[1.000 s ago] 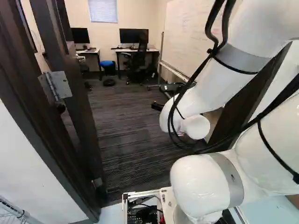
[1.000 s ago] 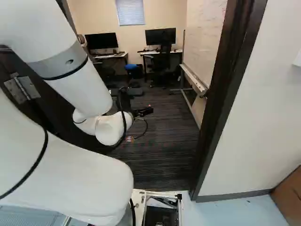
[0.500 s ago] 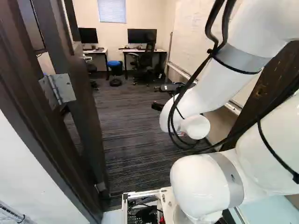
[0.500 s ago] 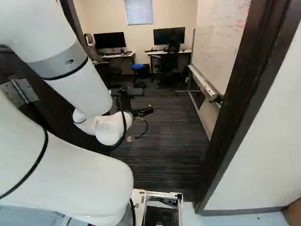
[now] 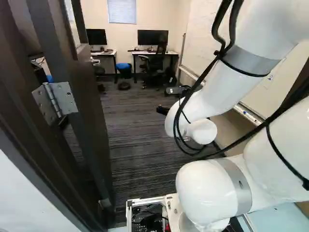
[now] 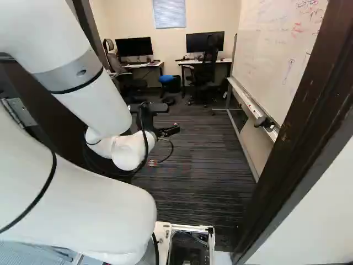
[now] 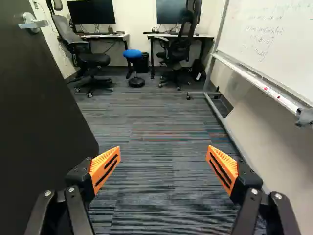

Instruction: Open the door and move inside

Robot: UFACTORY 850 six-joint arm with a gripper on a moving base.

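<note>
The door stands open, long axis upright, free edge pointing ahead; the gripper is released, spread wide.

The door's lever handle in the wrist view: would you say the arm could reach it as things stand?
Possibly, after turning aside: the lever handle sits ahead and to one side of the open gripper, with nothing visible between them.

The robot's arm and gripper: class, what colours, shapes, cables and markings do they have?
The arm is glossy white, with thick, rounded segments and grey bands. Black cables run along its outside, held by thin black straps. The gripper has two black, linked fingers with silver-coloured screws and orange, tapering pads with ridges and dark slots.
</note>
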